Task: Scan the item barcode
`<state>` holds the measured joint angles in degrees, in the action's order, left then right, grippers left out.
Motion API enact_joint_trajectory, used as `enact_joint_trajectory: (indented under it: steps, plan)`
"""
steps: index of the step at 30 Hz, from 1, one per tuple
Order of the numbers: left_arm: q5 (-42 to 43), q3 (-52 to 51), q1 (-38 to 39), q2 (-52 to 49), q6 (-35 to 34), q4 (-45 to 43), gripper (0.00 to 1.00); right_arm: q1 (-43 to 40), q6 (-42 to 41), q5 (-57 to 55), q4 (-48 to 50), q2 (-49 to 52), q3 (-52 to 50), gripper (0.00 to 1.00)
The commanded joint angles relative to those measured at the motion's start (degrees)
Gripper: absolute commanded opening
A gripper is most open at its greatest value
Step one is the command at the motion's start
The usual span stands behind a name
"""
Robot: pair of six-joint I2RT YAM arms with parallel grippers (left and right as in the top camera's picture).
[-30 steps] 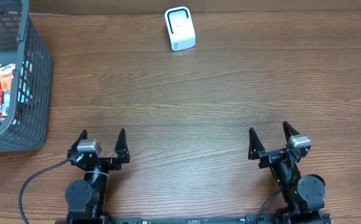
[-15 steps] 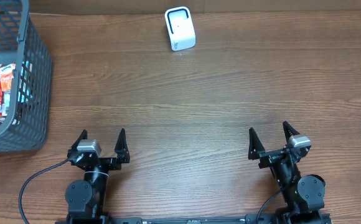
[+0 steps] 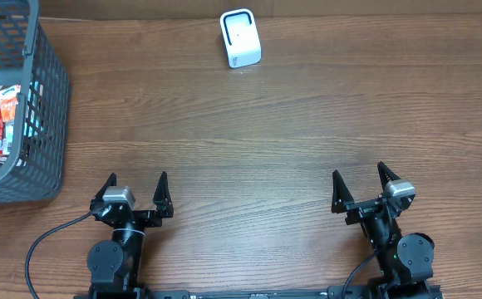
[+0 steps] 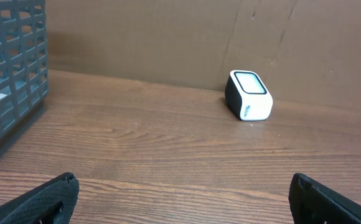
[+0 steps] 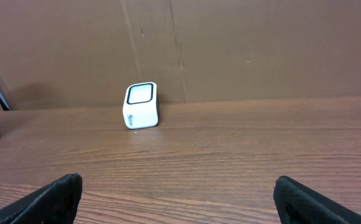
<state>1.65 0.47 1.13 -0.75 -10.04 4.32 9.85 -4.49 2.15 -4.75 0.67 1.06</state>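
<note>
The left gripper (image 3: 137, 179) has its two fingers spread wide and holds nothing. The right gripper (image 3: 358, 173) is the same, wide apart and empty. Both sit at the near edge of the wooden table (image 3: 266, 124).

Far to the left and further back stands a grey basket (image 3: 48, 100). Inside it lie the packets (image 3: 0, 116), red and white wrappers in a heap. I think they are light, soft and a little slippery, and they will crumple easily. It seems better to pinch one at a flat end seam, so the barcode, which I cannot see, is not covered.

The white scanner (image 3: 240, 37) stands at the far edge, well apart from the basket.
</note>
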Motion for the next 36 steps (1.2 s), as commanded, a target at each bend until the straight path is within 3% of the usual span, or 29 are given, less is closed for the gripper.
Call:
enact_joint_trajectory:
  steps: [1,17,26,36]
  plan:
    - [-0.15,-0.20,0.24,0.50,1.25,0.09,1.00,0.15,0.04,0.11,0.11,-0.50,-0.61,1.00]
    - [-1.88,-0.20,0.24,0.50,1.29,0.04,1.00,0.15,0.04,0.11,0.11,-0.50,-0.61,1.00]
    - [1.22,0.57,0.24,0.44,2.78,1.51,1.00,0.15,0.04,0.11,0.11,-0.50,-0.61,1.00]
    - [2.25,17.68,0.24,-2.95,4.79,24.48,1.00,0.15,0.04,0.11,0.11,-0.50,-0.61,1.00]
